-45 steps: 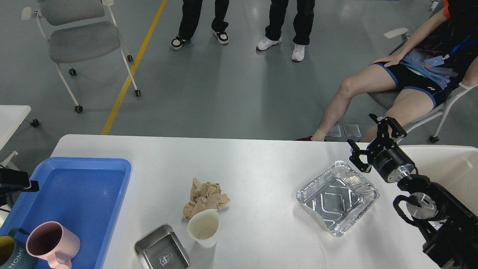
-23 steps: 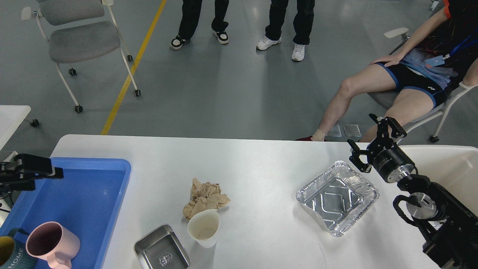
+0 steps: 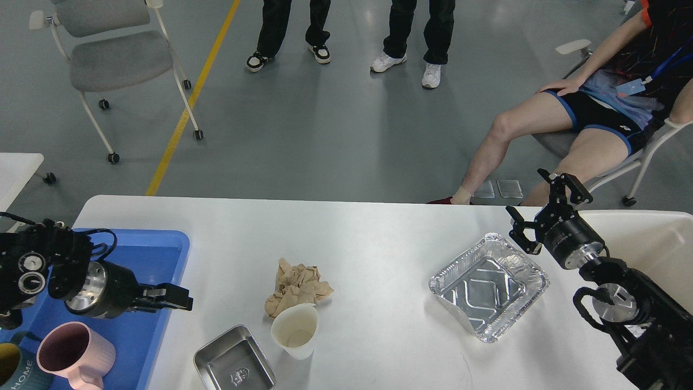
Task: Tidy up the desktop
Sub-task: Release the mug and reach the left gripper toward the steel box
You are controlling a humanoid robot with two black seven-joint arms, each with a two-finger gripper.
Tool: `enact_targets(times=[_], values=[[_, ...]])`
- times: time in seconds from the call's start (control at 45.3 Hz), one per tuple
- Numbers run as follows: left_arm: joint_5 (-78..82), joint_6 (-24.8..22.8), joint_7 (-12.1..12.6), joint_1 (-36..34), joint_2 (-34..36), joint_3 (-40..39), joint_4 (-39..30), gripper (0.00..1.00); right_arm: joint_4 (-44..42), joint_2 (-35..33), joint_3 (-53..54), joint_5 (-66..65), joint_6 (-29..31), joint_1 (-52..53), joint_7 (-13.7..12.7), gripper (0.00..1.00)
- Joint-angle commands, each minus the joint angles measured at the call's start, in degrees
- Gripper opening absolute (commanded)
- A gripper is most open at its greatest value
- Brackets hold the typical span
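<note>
The desktop [image 3: 379,227] is a wide white tabletop. On it lie a crumpled brown paper wad [image 3: 296,284], a white paper cup [image 3: 295,330], a small steel tray [image 3: 234,365] and an empty foil tray [image 3: 489,284]. My left gripper [image 3: 176,299] reaches right over the right rim of the blue tray [image 3: 162,252], left of the paper wad; its fingers look merged from this side. My right gripper [image 3: 544,208] stands open and empty above the table's far edge, just beyond the foil tray's right corner.
A pink mug [image 3: 73,355] and a dark mug [image 3: 13,371] sit in the blue tray's near end. A white bin [image 3: 655,238] stands at the right. A seated person [image 3: 568,124], two standing people and a wheeled chair [image 3: 116,59] are beyond the table.
My left arm has swung in from the left edge, across the blue tray, so its gripper now points right at the tray's right rim. The right gripper has shifted slightly.
</note>
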Motion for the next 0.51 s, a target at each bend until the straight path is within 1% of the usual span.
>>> enact_targets(times=[0.0, 0.088, 0.243, 0.309, 0.485], values=[[2.81, 0.11, -0.06, 0.36, -8.1, 0.36, 6.33, 0.74, 0.0, 0.08, -0.04, -0.01, 0.0, -0.11, 0.0, 1.0], [4.04, 0.28, -0.06, 1.58, -10.12, 0.36, 6.87, 0.74, 0.0, -0.01, -0.04, -0.01, 0.0, -0.02, 0.0, 1.0], [5.89, 0.11, -0.06, 4.13, -11.62, 0.28, 6.78, 0.74, -0.35, -0.01, -0.04, -0.01, 0.09, 0.16, 0.0, 1.0], [5.89, -0.07, -0.06, 4.31, -12.24, 0.36, 6.69, 0.74, -0.44, -0.01, -0.12, -0.1, 0.09, 0.16, 0.0, 1.0], [5.8, -0.07, -0.06, 3.17, -12.41, 4.23, 6.78, 0.75, -0.44, 0.08, -0.12, -0.1, 0.09, 0.33, 0.0, 1.0]])
